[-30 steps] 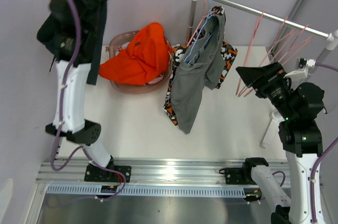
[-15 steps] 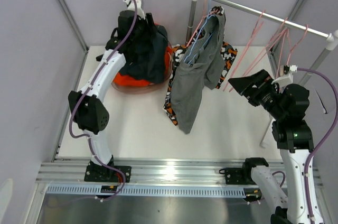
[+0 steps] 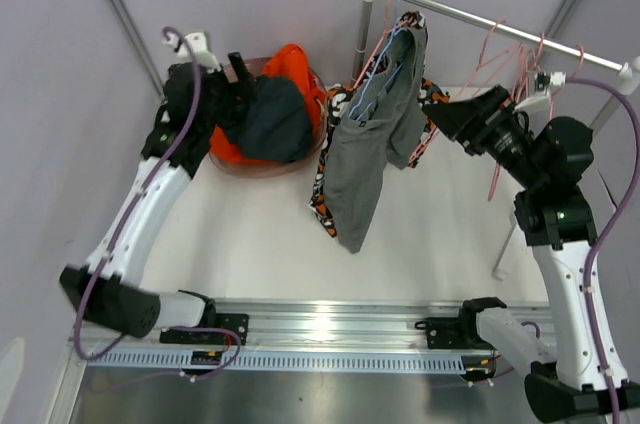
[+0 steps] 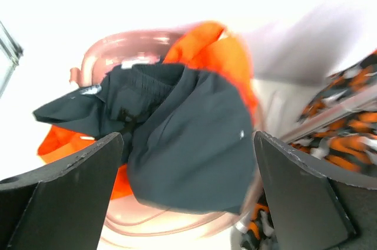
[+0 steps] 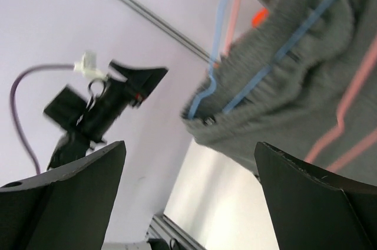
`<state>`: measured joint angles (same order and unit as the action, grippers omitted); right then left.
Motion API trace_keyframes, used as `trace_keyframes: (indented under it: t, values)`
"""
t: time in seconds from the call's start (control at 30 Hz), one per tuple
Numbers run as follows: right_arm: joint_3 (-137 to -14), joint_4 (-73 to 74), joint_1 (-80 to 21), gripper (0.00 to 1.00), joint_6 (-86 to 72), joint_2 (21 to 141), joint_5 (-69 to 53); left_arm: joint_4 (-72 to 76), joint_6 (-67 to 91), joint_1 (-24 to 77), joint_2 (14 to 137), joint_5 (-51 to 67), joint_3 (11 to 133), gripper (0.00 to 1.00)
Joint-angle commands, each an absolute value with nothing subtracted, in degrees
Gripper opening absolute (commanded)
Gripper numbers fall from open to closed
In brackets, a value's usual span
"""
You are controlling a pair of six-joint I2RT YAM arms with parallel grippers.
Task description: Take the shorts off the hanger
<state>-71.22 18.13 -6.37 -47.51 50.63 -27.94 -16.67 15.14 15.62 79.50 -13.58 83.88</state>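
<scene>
Charcoal shorts reach the basket rim; left end effector spread.

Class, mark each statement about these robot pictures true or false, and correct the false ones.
1. The dark charcoal shorts lie in the basket on top of the orange shorts. True.
2. The grey shorts lie flat on the table. False: they hang from the rail on a blue hanger.
3. The left gripper is shut on the dark charcoal shorts. False: it is open and grips nothing.
4. The right gripper is open, close to the grey shorts. True.
5. The patterned shorts are in the basket. False: they hang at the rail with the grey shorts.
</scene>
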Motion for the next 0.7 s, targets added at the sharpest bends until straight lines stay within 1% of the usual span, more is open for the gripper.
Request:
trace_keyframes:
  t: [0.0, 0.07, 0.13, 0.17, 0.2, 0.3, 0.43, 0.6, 0.67]
  values:
    - [-77.7, 10.5, -11.3, 0.99, -47.6, 54.5, -26.0, -15.1, 17.2, 15.9, 67.7, -13.7, 77.1, 0.99]
    - [-80.5, 8.5, -16.7, 0.99, -46.1, 58.2, -21.5, -15.2, 17.6, 16.3, 63.1, -13.3, 69.8, 0.99]
    - [-82.6, 6.9, -19.5, 0.99, -43.5, 61.6, -17.8, -15.3, 18.1, 17.2, 56.7, -13.1, 64.8, 0.99]
    - [-83.5, 6.3, -20.3, 0.99, -43.1, 65.4, -17.3, -15.7, 18.2, 17.7, 54.9, -12.8, 63.3, 0.99]
    - [-84.2, 5.9, -21.2, 0.99, -42.8, 67.4, -17.2, -15.9, 18.2, 18.6, 51.7, -12.4, 58.9, 0.99]
    - [-86.7, 4.8, -22.2, 0.97, -41.8, 74.3, -15.0, -18.6, 17.1, 20.4, 47.2, -13.3, 53.8, 0.99]
    - [-88.3, 3.2, -22.9, 0.95, -40.0, 80.1, -12.0, -26.6, 19.2, 20.9, 44.0, -14.9, 52.1, 0.99]
    - [-90.0, 2.1, -23.4, 0.94, -38.9, 84.4, -8.8, -26.7, 18.3, 21.4, 38.3, -14.3, 46.4, 0.98]
    - [-89.9, 1.1, -23.6, 0.91, -39.3, 85.8, -8.0, -27.4, 18.0, 21.4, 36.7, -15.5, 44.4, 0.98]
